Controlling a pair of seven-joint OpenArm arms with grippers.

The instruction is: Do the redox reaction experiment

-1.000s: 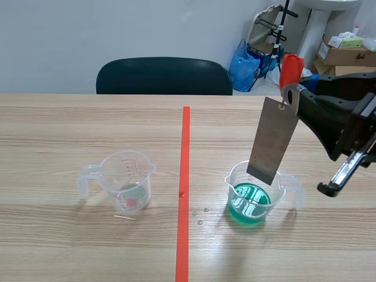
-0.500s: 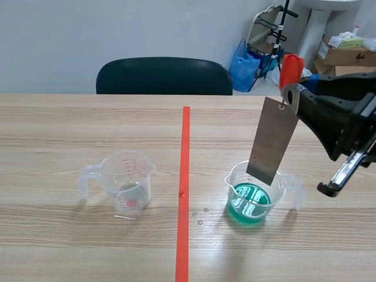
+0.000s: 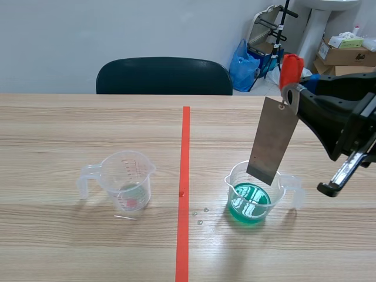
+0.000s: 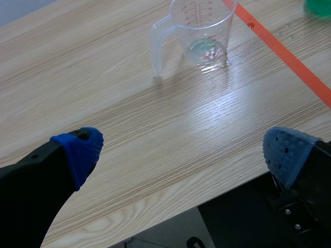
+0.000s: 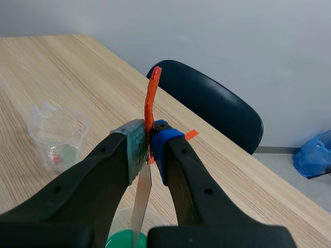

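Jaws of my left claw (image 4: 183, 150) stand wide. Lower left sits a clear plastic measuring cup (image 3: 126, 179), red scale unreadable. Upper centre, a black chair (image 3: 164, 75). My right claw (image 3: 291, 95) pinches a grey metal strip (image 3: 272, 141) over the clear cup of green liquid (image 3: 252, 197), lower right.

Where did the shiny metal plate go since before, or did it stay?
No. The metal plate hangs with its lower edge at the same place over the green-liquid cup.

Office-like room: chair (image 3: 164, 75), cardboard boxes (image 3: 343, 54), blue bag (image 3: 244, 66).
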